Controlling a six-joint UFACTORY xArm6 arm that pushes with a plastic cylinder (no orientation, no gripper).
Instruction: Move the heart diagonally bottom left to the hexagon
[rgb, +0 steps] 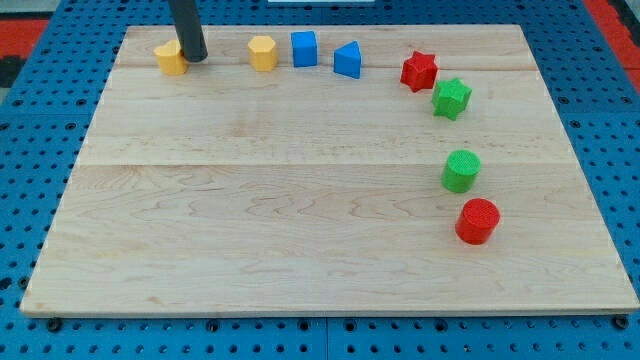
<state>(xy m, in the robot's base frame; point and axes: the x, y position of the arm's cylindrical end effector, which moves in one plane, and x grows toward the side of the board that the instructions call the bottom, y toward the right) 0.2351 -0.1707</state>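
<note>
A yellow block that looks like the heart (170, 57) lies near the board's top left corner. A second yellow block, which looks like the hexagon (262, 52), lies to its right along the top edge. My tip (196, 58) rests on the board right against the heart's right side, between the two yellow blocks and much closer to the heart. The dark rod rises from there out of the view's top.
A blue cube (304, 48) and a blue triangular block (348, 60) lie right of the hexagon. A red star (419, 71) and a green star (451, 98) lie at the upper right. A green cylinder (461, 171) and a red cylinder (477, 221) lie at the right. The wooden board (300, 200) rests on blue pegboard.
</note>
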